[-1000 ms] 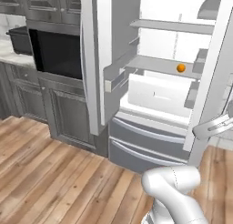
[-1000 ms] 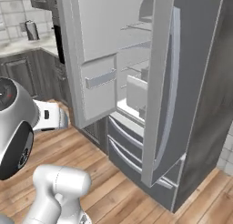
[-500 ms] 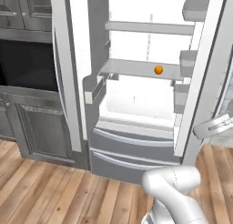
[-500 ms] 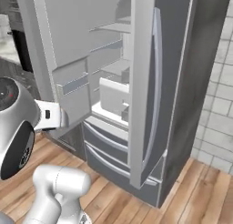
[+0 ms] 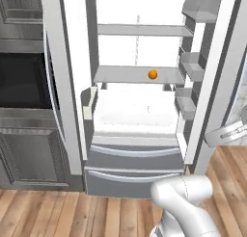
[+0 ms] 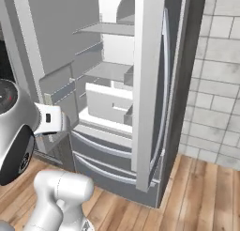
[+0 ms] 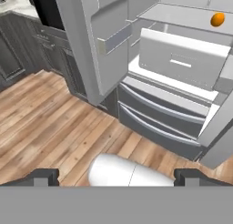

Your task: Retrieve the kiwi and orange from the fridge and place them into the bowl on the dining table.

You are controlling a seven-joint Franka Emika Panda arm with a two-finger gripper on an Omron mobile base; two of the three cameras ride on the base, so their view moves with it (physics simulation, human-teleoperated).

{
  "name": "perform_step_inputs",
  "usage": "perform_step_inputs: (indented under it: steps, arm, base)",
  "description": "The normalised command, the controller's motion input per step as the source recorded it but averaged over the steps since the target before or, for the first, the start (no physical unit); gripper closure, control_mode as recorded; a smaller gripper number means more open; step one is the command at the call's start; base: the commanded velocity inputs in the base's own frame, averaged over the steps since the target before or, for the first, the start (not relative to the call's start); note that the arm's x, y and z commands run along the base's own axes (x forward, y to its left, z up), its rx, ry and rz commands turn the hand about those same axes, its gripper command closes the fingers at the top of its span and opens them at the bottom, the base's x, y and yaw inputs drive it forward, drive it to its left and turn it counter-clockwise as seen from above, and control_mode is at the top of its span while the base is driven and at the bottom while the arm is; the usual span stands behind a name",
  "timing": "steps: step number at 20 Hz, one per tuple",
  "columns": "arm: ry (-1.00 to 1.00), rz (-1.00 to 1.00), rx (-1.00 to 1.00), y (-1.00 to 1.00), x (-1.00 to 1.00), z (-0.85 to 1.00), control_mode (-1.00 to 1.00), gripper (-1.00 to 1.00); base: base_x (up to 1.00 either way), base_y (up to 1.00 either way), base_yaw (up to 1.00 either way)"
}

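Note:
The fridge [image 5: 135,159] stands wide open in front of me, white inside with grey shelves and two lower drawers [image 7: 159,123]. The orange [image 5: 152,74] rests on the middle shelf, right of centre, and it also sits at the upper right of the hand view [image 7: 217,19]. My gripper [image 7: 116,177] is open and holds nothing, well back from the fridge above the wooden floor. The kiwi is hidden. The bowl and the dining table are out of view.
The fridge's left door [image 5: 60,86] and right door [image 5: 217,77] swing out on either side of the opening. A black oven [image 5: 24,82] sits in grey cabinets to the left. A tiled wall [image 6: 215,84] lies right of the fridge. Wooden floor [image 5: 48,212] stretches in front.
The base has driven, so the whole scene has shifted: the fridge is now closer and centred in the left base view. The orange stays on its shelf and the gripper stays open.

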Motion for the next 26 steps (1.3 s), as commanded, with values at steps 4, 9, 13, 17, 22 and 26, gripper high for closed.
perform_step_inputs:
  steps: [4,9,13,17,22,26]
  arm:
    - [0.0,0.0,0.0,0.0,0.0,0.0,1.0,-1.0]
    - [0.0,0.0,0.0,0.0,0.0,0.0,1.0,-1.0]
    - [0.0,0.0,0.0,0.0,0.0,0.0,1.0,-1.0]
    - [0.0,0.0,0.0,0.0,0.0,0.0,1.0,-1.0]
    - [0.0,0.0,0.0,0.0,0.0,0.0,1.0,-1.0]
    - [0.0,0.0,0.0,0.0,0.0,0.0,1.0,-1.0]
  base:
    - [0.34,0.34,-0.37]
    - [0.34,0.35,-0.36]
    - [0.24,0.48,-0.33]
    - [0.19,0.6,-0.24]
    - [0.12,0.55,-0.09]
    - [0.17,0.05,-0.01]
